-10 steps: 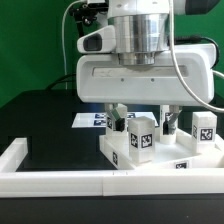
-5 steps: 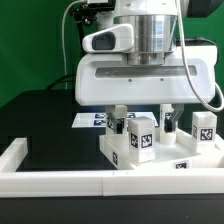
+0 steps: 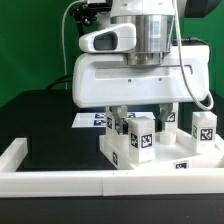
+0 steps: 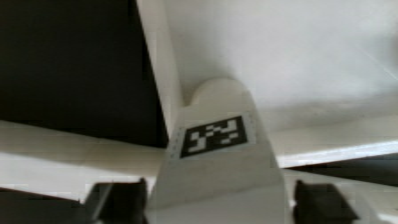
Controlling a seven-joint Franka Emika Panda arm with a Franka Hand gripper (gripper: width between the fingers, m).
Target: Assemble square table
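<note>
The robot's two-finger claw (image 3: 140,116) hangs straight down from the broad white wrist housing, its dark fingers (image 3: 116,117) standing on either side of a small white block-shaped plastic leg (image 3: 139,138) that carries a black-and-white tag on the face turned to the exterior camera. In the wrist view the same leg (image 4: 217,150) rises up the middle between the two dark fingertips (image 4: 114,203), its tag plainly readable, and the pads sit close against its sides; whether they truly press on it cannot be told from either picture, so the grip itself is uncertain. Directly beneath the claw lies the large white square plastic slab with a raised rim (image 3: 170,160), resting flat on the black counter (image 3: 45,125), with a tag on the edge that faces the exterior camera. The leg between the fingers stands upright on or just above this slab; contact at its base is hidden. A second white tagged leg (image 3: 204,128) stands upright on the slab, off to the side of the claw toward the exterior view's right. Behind the claw the flat white marker board (image 3: 92,119) lies on the counter, partly hidden. In front of the claw, nearer the exterior camera, runs a long white border rail (image 3: 70,181).
</note>
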